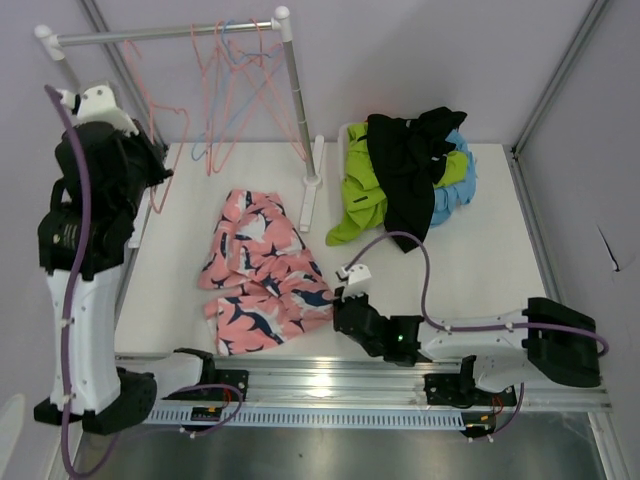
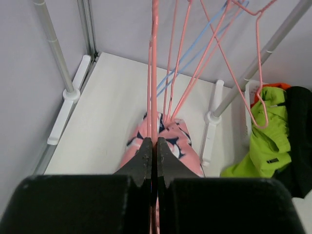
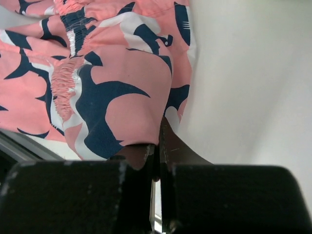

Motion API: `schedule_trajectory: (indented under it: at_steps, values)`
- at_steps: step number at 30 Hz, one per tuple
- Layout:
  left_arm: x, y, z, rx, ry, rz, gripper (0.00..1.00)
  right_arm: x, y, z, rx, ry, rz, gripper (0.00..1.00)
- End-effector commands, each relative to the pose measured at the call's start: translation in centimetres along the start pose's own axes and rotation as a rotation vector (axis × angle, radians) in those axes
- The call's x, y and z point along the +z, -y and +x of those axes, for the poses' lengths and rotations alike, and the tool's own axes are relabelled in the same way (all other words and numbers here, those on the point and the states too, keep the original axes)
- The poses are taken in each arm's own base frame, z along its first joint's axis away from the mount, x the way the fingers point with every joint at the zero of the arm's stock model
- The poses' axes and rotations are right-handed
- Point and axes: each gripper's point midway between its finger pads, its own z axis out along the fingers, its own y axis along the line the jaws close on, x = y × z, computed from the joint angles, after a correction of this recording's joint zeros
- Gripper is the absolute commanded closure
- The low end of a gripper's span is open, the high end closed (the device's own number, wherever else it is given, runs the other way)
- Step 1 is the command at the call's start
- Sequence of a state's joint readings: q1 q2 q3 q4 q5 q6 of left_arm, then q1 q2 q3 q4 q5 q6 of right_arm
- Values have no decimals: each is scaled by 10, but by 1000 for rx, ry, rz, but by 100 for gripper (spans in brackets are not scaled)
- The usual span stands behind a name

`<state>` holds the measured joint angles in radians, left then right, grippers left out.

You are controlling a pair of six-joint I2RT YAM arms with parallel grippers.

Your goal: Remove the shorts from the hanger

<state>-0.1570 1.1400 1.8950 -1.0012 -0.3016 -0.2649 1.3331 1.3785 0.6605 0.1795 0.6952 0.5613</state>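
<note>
The pink shorts with dark-blue shapes (image 1: 258, 270) lie rumpled on the white table, off any hanger. My right gripper (image 1: 338, 298) sits low at their right edge, shut on a fold of the pink cloth (image 3: 122, 97). My left gripper (image 1: 160, 172) is raised at the left, shut on the wire of a bare pink hanger (image 2: 154, 73). The lime green shorts (image 1: 360, 195), black shorts (image 1: 405, 160) and light blue shorts (image 1: 455, 195) lie heaped at the back right. A bit of the orange shorts (image 2: 274, 86) shows in the left wrist view.
A white clothes rack (image 1: 293, 90) stands at the back with several bare pink and blue hangers (image 1: 235, 90) on its rod. Its foot (image 1: 312, 190) lies on the table between the pink shorts and the heap. Metal frame posts run along both side walls.
</note>
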Motion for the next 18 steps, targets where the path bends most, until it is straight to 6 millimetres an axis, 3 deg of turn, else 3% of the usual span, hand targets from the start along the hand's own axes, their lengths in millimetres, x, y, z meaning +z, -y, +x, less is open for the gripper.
schedule_trajectory:
  at_steps: [1, 2, 5, 6, 7, 8, 9, 10, 12, 13, 18]
  values:
    - [30, 1, -34, 55, 102, -63, 100, -21, 19, -8, 143, 68, 55, 100]
    - [47, 2, -30, 87, 81, -84, 100, -26, 28, -1, 145, 62, 65, 100]
    - [60, 2, -55, 89, 139, -125, 100, -31, 41, 6, 143, 62, 81, 100]
    - [67, 2, -56, 95, 140, -134, 100, -33, 48, 12, 132, 58, 89, 100]
    - [90, 7, -49, 109, 110, -141, 100, -35, 51, 10, 140, 64, 87, 100]
    - [91, 9, -63, 95, 143, -138, 100, -36, 53, 10, 141, 68, 87, 100]
    - [100, 11, -62, 97, 134, -139, 100, -36, 58, 14, 139, 69, 88, 100]
    - [126, 16, -47, 116, 81, -144, 100, -37, 59, 12, 147, 75, 82, 100]
    - [134, 24, -61, 104, 108, -131, 100, -36, 63, 14, 151, 75, 81, 100]
    - [151, 28, -60, 110, 99, -133, 100, -36, 65, 14, 153, 76, 81, 100]
    - [183, 33, -65, 103, 123, -141, 100, -33, 66, 18, 156, 67, 70, 100]
